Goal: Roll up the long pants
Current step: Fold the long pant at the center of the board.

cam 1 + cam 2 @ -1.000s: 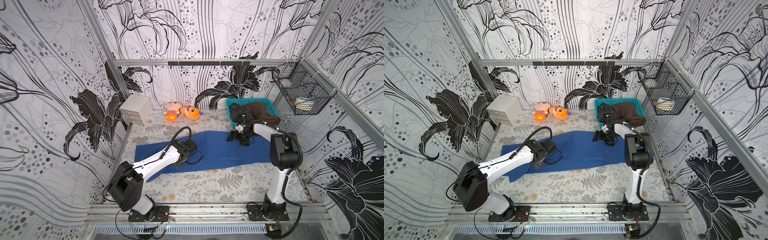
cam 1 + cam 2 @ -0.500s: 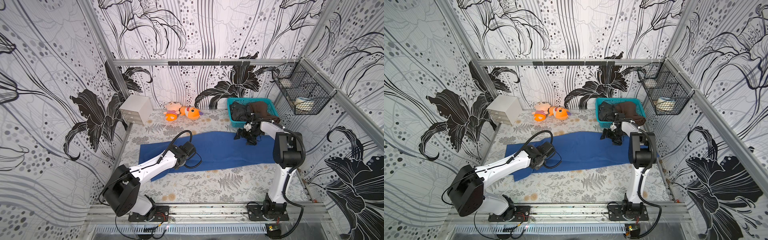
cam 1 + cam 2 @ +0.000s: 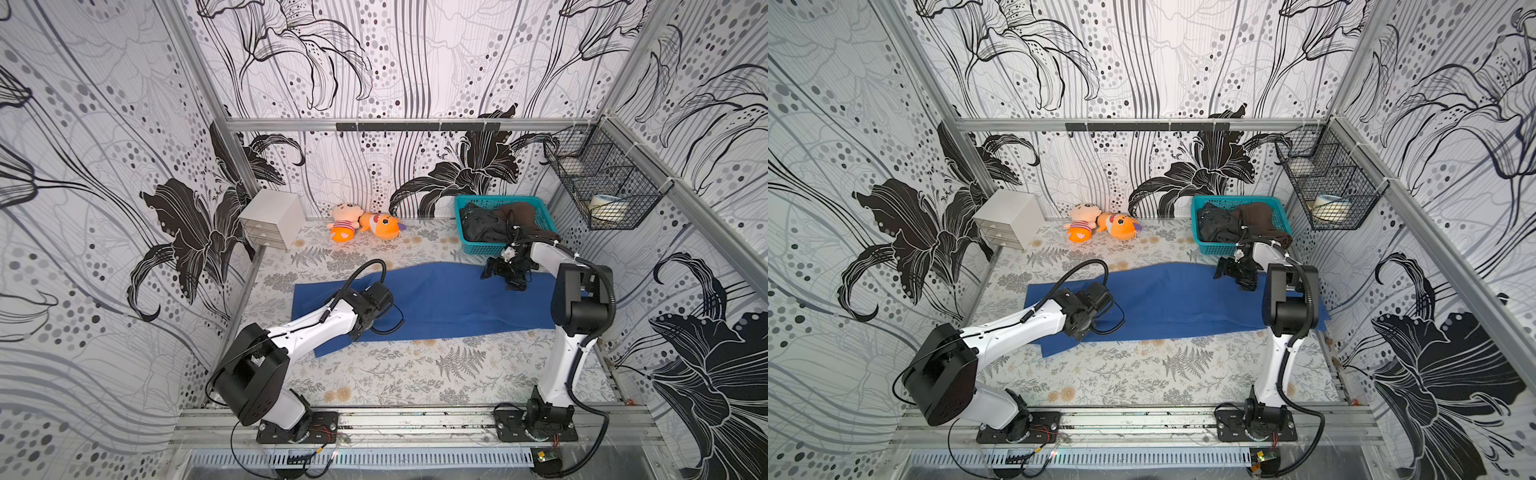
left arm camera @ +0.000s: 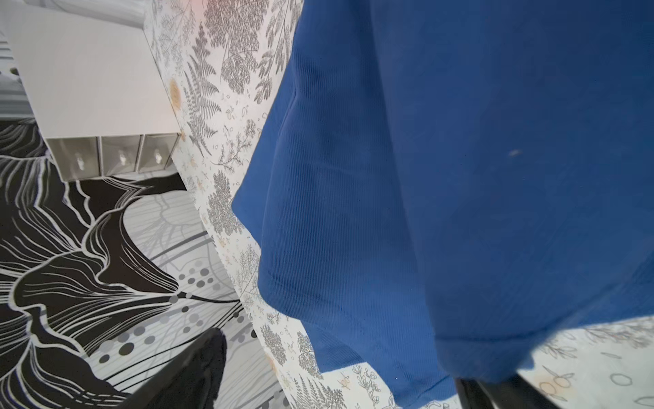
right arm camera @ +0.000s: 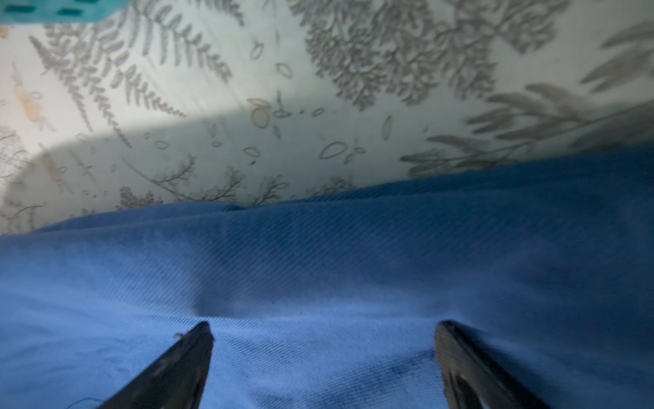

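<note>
With my left gripper [image 4: 338,357] and right gripper [image 5: 323,324] both spread empty over the long pants [image 3: 457,303], lying flat just before the teal basket [image 3: 482,248], I judged the cloth soft, light, bunch-prone, best pinched at the hem [image 4: 283,279] farthest from that basket.

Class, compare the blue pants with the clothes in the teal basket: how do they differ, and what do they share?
The long pants are royal blue; the dark grey garment and brown garment are dull-coloured. The long pants lie spread flat on the table; those garments sit bunched in the teal basket. All are soft fabric.
</note>
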You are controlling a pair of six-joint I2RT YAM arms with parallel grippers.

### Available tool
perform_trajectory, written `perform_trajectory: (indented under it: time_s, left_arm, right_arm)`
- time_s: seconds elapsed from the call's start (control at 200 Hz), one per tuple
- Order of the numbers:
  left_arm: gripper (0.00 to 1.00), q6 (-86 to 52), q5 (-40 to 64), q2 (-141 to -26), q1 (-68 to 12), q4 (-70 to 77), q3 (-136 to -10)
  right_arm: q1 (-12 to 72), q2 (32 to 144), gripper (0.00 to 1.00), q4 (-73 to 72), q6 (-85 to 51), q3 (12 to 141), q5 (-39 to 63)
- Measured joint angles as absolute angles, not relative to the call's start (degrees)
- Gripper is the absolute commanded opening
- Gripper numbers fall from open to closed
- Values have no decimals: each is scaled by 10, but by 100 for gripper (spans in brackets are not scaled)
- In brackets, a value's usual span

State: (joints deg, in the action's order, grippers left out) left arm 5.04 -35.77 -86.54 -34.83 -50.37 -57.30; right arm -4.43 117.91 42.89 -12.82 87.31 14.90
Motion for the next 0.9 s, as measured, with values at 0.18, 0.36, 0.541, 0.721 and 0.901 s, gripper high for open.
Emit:
perform_trajectory:
  time_s: [0.18, 0.36, 0.541, 0.721, 0.901]
  left_arm:
    - [99, 7, -236, -799, -181, -488, -608]
    - [93, 0, -129, -785, -121, -493, -630]
    - [97, -3, -68, -868, -171, -503, -639]
    - [96, -23, -25, -882, -97, -516, -638]
    - [92, -38, 16, -820, 18, -506, -635]
  right_arm:
    - [-50, 1142, 100, 405, -129, 832, 152]
    - [-53, 1129, 100, 387, -134, 814, 177]
    - [-53, 1131, 100, 372, -143, 813, 207]
    - [-51, 1133, 99, 366, -143, 813, 225]
    - [-45, 1133, 100, 359, -150, 813, 234]
